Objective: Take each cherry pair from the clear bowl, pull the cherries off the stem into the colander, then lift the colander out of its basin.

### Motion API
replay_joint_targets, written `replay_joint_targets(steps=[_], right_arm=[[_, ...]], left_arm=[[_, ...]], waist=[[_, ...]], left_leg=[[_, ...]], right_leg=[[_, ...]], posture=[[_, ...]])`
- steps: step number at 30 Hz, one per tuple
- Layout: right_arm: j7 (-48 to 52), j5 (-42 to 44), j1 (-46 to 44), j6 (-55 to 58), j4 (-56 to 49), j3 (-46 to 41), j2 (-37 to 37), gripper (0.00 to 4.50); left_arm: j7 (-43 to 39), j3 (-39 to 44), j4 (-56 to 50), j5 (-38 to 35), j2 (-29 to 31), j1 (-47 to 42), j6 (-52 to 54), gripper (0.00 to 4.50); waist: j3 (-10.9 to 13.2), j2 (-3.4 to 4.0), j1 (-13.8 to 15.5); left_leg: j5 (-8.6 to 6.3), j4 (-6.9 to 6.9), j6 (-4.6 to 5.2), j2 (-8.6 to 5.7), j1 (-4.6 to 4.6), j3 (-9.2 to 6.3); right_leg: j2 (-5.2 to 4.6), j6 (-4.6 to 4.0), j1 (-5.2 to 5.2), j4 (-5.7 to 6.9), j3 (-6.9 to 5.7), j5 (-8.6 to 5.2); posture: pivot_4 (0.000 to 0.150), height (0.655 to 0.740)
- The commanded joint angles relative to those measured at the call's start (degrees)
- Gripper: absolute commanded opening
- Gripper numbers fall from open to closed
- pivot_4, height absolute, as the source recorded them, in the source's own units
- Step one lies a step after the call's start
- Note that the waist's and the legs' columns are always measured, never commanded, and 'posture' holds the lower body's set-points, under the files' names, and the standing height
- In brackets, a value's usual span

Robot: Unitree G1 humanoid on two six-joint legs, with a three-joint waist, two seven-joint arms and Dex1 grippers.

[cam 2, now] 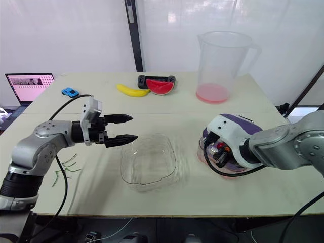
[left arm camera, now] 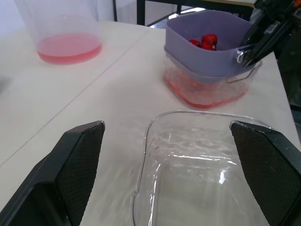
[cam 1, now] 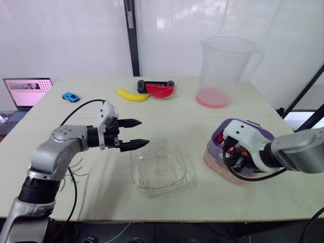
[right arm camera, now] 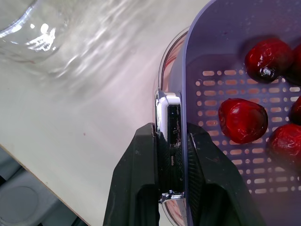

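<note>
Clear bowl (cam 1: 158, 169) near colander (left arm camera: 207, 56), bare table (cam 1: 195, 137) between

The purple plastic colander (left arm camera: 202, 52) has rows of little holes. The shiny round cherries (right arm camera: 242, 120) are dark red. The clear plastic basin (left arm camera: 202, 92) looks pink-red at the bottom.

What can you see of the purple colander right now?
The colander is pale purple, plastic-looking and squarish with rounded corners, and its floor is pierced by rows of small slots. Several red cherries lie in it. It stands upright, nested in a clear basin with pink-red liquid at the bottom, on the table to the robot's right of the clear bowl. The right gripper is shut on a metal handle at its rim.
</note>
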Motion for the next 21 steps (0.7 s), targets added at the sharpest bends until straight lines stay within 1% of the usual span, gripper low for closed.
replay_joint_targets(steps=[1, 7, 12, 15, 21], right_arm=[[2.30, -1.06, -0.58, -1.15, 1.20, -4.93, -1.85, 0.22], [5.90, -1.37, 1.18, -1.26, 2.75, -9.03, -3.67, 0.22], [7.02, -1.51, 0.86, -1.46, 3.13, -10.09, -3.51, 0.22], [7.86, -0.59, 0.84, -1.75, 3.40, -10.97, -3.53, 0.22], [8.69, -0.43, 2.37, -1.88, 3.51, -12.12, -3.66, 0.22]], left_arm=[[-0.62, 0.47, -0.23, 0.44, 0.04, -1.53, -1.29, 4.50], [-1.21, 0.10, 0.57, 1.02, -0.15, -2.33, -1.74, 4.50], [-1.60, 0.09, 0.98, 1.47, -0.33, -2.70, -1.80, 4.50], [-2.53, 0.46, 0.91, 0.31, -0.25, -2.94, -0.60, 4.50], [-3.18, 0.71, 1.51, 0.41, -0.02, -3.46, 0.01, 4.50]], waist=[[0.00, 0.00, 0.00], [0.00, 0.00, -0.03], [0.00, 0.00, -0.04], [0.00, 0.00, -0.04], [0.00, 0.00, 0.02]], left_leg=[[0.00, 0.01, 0.00, 0.00, 0.00, 0.00], [0.00, -0.02, 0.00, 0.00, 0.00, 0.03], [0.00, -0.02, 0.00, 0.01, 0.00, 0.03], [0.00, -0.02, 0.00, 0.01, 0.00, 0.03], [0.00, -0.01, 0.00, 0.00, 0.00, 0.04]], right_leg=[[0.00, 0.00, 0.01, 0.00, 0.00, 0.00], [0.00, 0.00, -0.01, -0.01, 0.02, 0.00], [0.00, 0.00, -0.02, 0.00, 0.02, 0.00], [0.00, 0.00, -0.02, 0.00, 0.02, 0.00], [0.00, 0.00, -0.01, 0.00, 0.02, 0.00]], posture=[[0.150, 0.7400], [0.150, 0.7400], [0.150, 0.7400], [0.150, 0.7400], [0.150, 0.7400]])
